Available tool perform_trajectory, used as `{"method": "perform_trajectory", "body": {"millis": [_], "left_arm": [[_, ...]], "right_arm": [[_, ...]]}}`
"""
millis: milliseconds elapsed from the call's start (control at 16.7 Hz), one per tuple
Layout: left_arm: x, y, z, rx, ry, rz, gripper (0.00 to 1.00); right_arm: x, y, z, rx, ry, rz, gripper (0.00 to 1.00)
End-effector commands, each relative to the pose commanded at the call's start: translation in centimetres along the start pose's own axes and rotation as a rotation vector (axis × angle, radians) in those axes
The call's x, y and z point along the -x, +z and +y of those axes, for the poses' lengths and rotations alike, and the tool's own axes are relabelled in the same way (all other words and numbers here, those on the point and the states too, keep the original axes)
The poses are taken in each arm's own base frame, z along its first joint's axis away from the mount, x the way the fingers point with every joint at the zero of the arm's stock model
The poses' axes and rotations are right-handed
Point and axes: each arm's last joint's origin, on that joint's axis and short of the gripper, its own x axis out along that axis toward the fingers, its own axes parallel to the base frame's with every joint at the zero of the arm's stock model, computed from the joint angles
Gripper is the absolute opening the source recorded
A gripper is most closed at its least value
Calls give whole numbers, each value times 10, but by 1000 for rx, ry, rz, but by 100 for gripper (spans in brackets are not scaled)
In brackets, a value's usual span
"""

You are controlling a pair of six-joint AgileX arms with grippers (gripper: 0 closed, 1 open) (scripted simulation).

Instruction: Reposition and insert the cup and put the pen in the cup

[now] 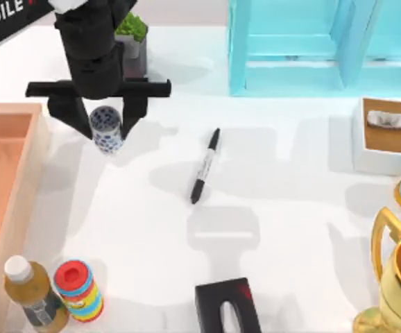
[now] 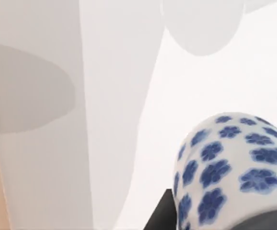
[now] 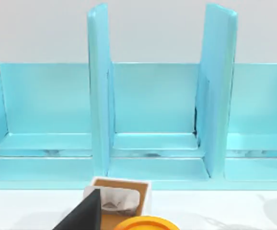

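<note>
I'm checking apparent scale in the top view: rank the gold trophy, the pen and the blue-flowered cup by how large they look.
1. Gold trophy, though cut off by the frame.
2. Pen, long but slim.
3. Cup, held in the left gripper nearer the camera, so unsure.

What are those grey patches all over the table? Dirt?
Shadows. In the top view the pen and the left end effector holding the cup cast soft grey shapes on the table; the left wrist view shows similar blurred patches beside the cup.

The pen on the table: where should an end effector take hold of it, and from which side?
Grip the pen mid-barrel, at the label band, coming straight down from above. It lies flat and diagonal on the table, so the fingers should close across its narrow width.
</note>
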Motion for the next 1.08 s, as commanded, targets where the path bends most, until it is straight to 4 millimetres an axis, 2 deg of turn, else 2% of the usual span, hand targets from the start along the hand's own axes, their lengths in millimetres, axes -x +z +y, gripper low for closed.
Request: {"method": "perform_trajectory", "body": {"millis": [300,720,960,1080], "left_arm": [[-4,1,1,2,1,5,0],[-45,2,-1,0,-1,-3,0],[-46,2,-1,0,-1,-2,0],[-46,2,-1,0,-1,-2,15]], "right_arm": [[0,0,0,0,0,0,100],[0,0,0,0,0,0,100],[0,0,0,0,0,0,100],[0,0,0,0,0,0,100]]}}
